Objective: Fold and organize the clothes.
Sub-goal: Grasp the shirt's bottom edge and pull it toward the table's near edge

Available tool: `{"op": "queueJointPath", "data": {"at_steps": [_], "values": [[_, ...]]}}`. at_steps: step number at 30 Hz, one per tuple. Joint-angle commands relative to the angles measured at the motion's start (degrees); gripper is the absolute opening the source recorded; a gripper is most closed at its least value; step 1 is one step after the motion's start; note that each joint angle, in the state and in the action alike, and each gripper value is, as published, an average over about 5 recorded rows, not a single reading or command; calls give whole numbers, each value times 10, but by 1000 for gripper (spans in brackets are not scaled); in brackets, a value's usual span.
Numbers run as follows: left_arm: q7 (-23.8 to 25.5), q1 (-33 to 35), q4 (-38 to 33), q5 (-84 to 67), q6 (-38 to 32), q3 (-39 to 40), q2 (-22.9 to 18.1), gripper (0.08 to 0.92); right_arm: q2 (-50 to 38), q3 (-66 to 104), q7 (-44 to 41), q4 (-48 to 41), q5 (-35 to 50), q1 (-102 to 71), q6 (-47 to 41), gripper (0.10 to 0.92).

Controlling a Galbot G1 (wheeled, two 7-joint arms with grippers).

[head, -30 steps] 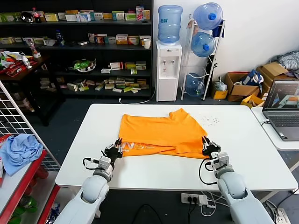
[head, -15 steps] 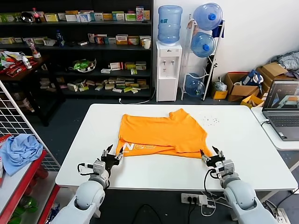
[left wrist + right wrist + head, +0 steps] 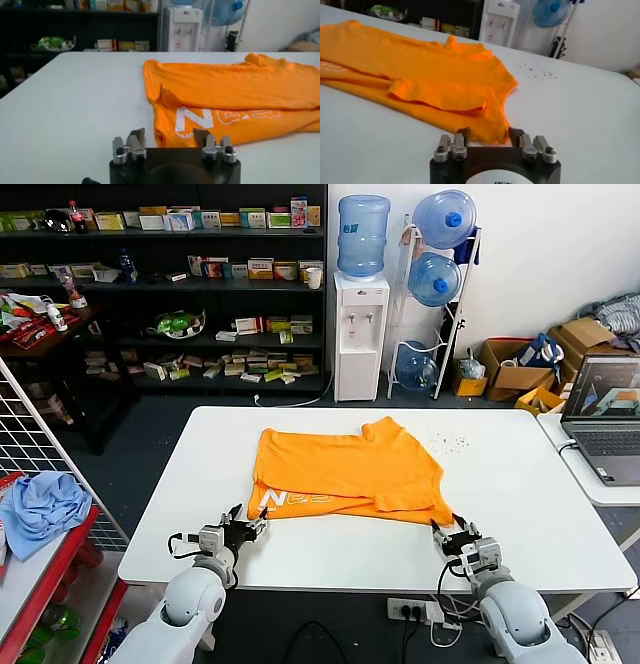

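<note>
Cotton tee, the orange T-shirt (image 3: 345, 472), is lying mid-table on the white table (image 3: 520, 484), partly folded w/ its top layer doubled over and white lettering (image 3: 225, 118) peeking out along the near edge. It's looking light, soft and floppy, so it's prob going to sag and drag rather than hold shape; best grabbing thin cloth edges at the near corners or a sleeve hem, pinching low against the tabletop. Left gripper (image 3: 243, 525) is sitting at the shirt's near-left corner, fingers spread, nothing in them; in its wrist view the hem's corner is lying between the fingertips. Right gripper (image 3: 456, 535) is hovering at the near-right corner, also parted and empty, w/ the corner of the cloth showing between its fingers (image 3: 461, 139). Both are standing with fingertips around the fabric's near corners, near the table's front edge.
</note>
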Motion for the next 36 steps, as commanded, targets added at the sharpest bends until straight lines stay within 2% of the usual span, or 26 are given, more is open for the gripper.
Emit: {"op": "queueJointPath", "data": {"at_steps": [1,10,15,18,27,36], "values": [[3,-2,12,-16,14,0,5,527,-2,3,2,0,1,-6,-8,370],[-3,33,-35,-27,19,-2,27,267,-23,12,9,25,14,-24,-16,144],[-14,75,-91,-34,24,-5,42,131,-41,21,21,69,22,-59,-25,124],[-24,102,-130,-37,28,-8,48,105,-48,27,30,104,23,-90,-33,124],[-42,180,-219,-31,37,-14,67,105,-51,42,54,214,13,-189,-64,124],[-42,213,-244,-22,52,-20,77,118,-51,53,59,231,8,-218,-87,135]]}}
